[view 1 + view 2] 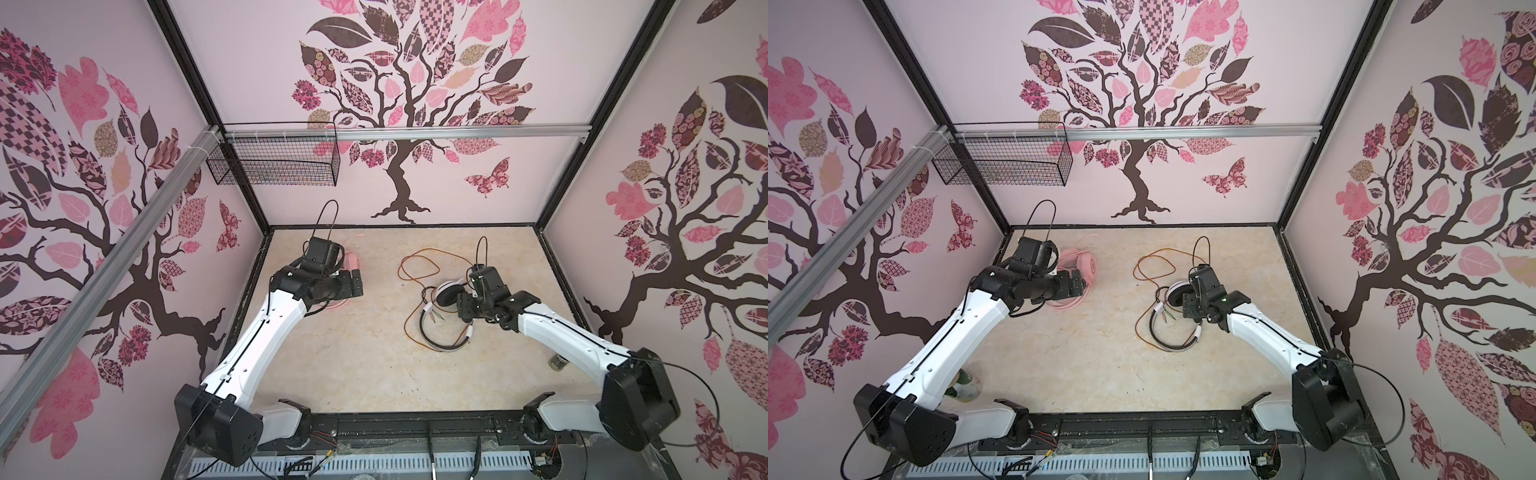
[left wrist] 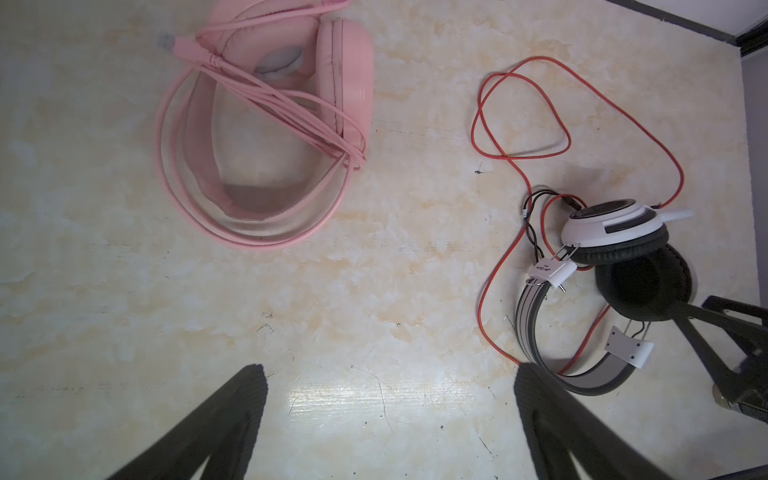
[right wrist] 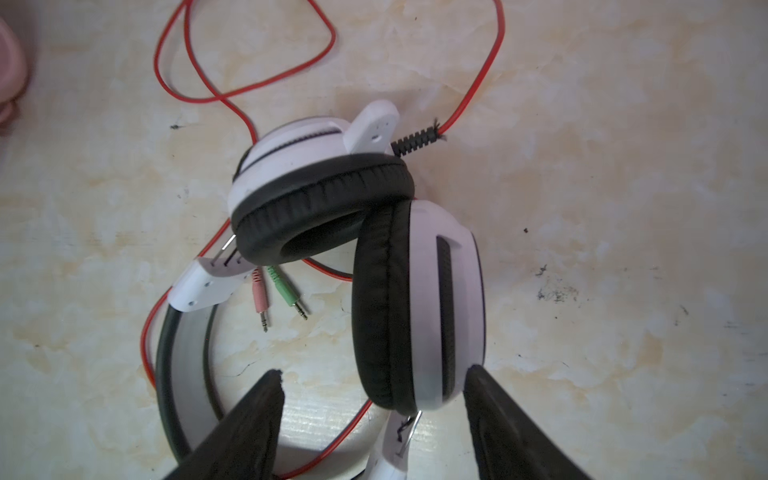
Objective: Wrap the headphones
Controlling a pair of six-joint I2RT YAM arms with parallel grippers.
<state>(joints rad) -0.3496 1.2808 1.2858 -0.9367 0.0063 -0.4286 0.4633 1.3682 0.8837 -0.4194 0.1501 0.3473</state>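
L gripper (image 2: 388, 370) wide open, empty, over table (image 1: 353, 353) by pink headset (image 2: 349, 75), cable bundled across it. R gripper (image 3: 372, 372) open, straddling earcup of white-black headset (image 3: 424, 299); red cable (image 3: 226, 99) loose.

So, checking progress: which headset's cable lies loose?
The white-and-black headset: its red cable sprawls over the table; the pink headset has its pink cable bundled.

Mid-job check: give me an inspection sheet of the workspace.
Surface: marbled tabletop, dark scuffs.
Job's things: pink headphones; white-and-black headphones.
Clutter: small can by the right arm; bottle under the left arm.
Grippers: left gripper open, empty; right gripper open, straddling an ear cup.
Cables: pink cable bundled on its headphones; red cable loose in loops.
Surroundings: tree-patterned walls; wire basket on the back rail.
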